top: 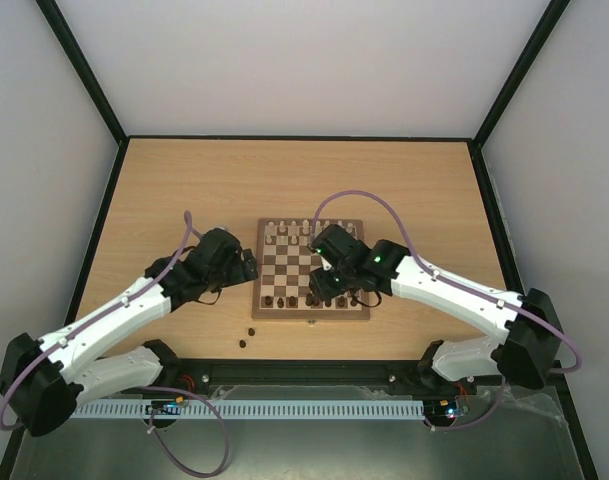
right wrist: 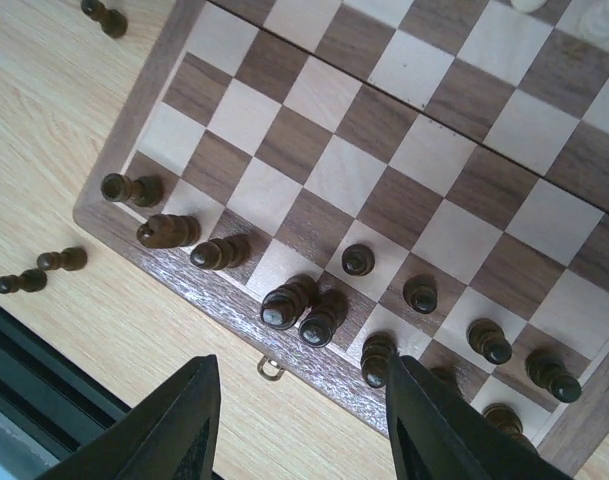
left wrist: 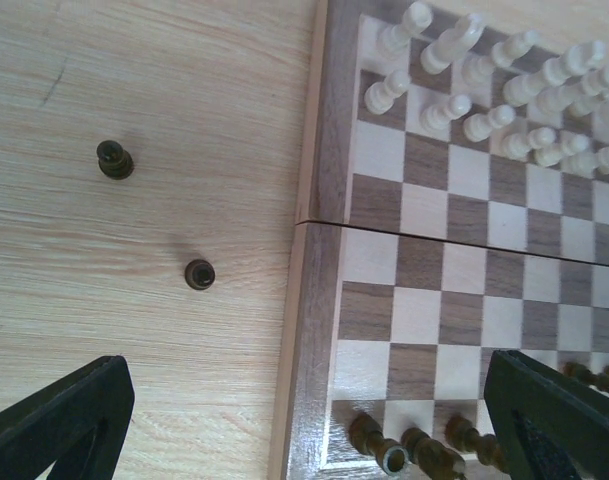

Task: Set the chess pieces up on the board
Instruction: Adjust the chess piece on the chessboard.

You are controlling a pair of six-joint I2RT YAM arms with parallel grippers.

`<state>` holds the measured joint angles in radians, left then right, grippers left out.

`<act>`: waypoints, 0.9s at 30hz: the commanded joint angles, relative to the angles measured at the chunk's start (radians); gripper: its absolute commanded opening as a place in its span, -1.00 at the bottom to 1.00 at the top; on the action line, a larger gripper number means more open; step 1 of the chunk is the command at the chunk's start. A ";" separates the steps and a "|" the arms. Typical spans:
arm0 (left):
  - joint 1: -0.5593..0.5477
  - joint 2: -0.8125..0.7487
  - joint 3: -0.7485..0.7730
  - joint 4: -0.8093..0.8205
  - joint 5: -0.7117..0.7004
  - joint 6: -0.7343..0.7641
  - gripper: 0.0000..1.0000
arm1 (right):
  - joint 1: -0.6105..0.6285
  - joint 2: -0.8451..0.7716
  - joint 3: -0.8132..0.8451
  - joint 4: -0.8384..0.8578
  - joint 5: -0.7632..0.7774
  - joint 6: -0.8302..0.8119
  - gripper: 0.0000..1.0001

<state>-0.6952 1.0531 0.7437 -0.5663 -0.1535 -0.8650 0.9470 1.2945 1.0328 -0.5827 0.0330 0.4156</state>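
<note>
The board (left wrist: 322, 130) is lying in the middle of the table (left wrist: 134, 60). The pale pieces (left wrist: 449, 45) are standing along its far rows and the dark pieces (right wrist: 358, 260) are filling its near rows, a few of them leaning or crowding together. At least two strays (left wrist: 114, 160), both dark, are sitting on the table just off the board's near left corner.

The left gripper (left wrist: 304, 370) is hovering over the board's left rim, jaws gaping wide and holding nothing. The right gripper (right wrist: 302, 375) is hanging above the near dark row, by the clasp (right wrist: 270, 369). Its jaws are standing about half apart and, as far as I am seeing, gripping nothing.

The pieces are looking light, hard and smooth, with round turned bodies, so I am guessing they are going to tip or roll at a nudge. I am thinking the safest hold is low on the stem, coming straight down with a finger on each side and closing gently, so the neighbours are not getting knocked.
</note>
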 commanded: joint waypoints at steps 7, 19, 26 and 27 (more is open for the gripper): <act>0.005 -0.145 -0.026 0.010 0.070 0.022 0.98 | 0.032 0.097 0.036 -0.092 0.062 0.130 -0.12; 0.006 -0.236 -0.037 0.043 0.212 0.138 0.98 | 0.102 0.234 0.118 -0.175 0.187 0.377 -0.39; 0.016 -0.250 -0.038 0.037 0.280 0.200 0.98 | 0.113 0.253 0.134 -0.205 0.222 0.466 -0.46; 0.018 -0.253 -0.040 0.037 0.288 0.207 0.98 | 0.112 0.253 0.134 -0.209 0.227 0.474 -0.46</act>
<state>-0.6884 0.8169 0.7063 -0.5316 0.0746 -0.7128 1.0500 1.5391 1.1381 -0.7078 0.2115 0.8097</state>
